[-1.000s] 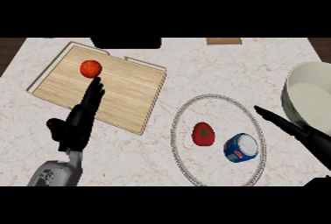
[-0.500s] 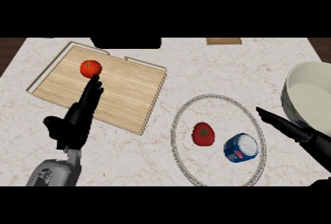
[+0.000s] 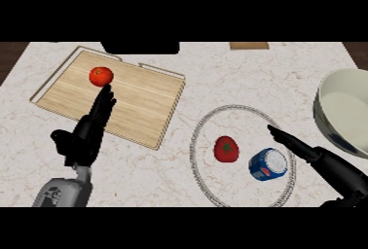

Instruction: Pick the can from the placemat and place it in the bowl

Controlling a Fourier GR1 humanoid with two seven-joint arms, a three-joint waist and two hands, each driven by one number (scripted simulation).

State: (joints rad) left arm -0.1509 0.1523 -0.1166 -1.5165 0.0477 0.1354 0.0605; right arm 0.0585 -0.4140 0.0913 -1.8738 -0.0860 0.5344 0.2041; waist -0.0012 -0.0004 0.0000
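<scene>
A blue and white can (image 3: 268,164) stands upright on the round grey-rimmed placemat (image 3: 203,130), at its right part. Beside it on the left is a red pepper-like fruit (image 3: 226,149). The pale bowl (image 3: 340,108) stands at the right edge of the counter. My right hand (image 3: 316,156) reaches in from the lower right, fingers straight, just right of the can and not holding it. At the left, my left hand (image 3: 89,132) rests open with fingers pointing up over the wooden board.
A wooden cutting board (image 3: 137,102) lies at the upper left with a red tomato (image 3: 101,76) on it. A dark object (image 3: 140,47) sits at the counter's far edge, and a small brown block (image 3: 248,45) next to it on the right.
My right hand has edged slightly left and down toward the can. The left hand, can and fruit have stayed put.
</scene>
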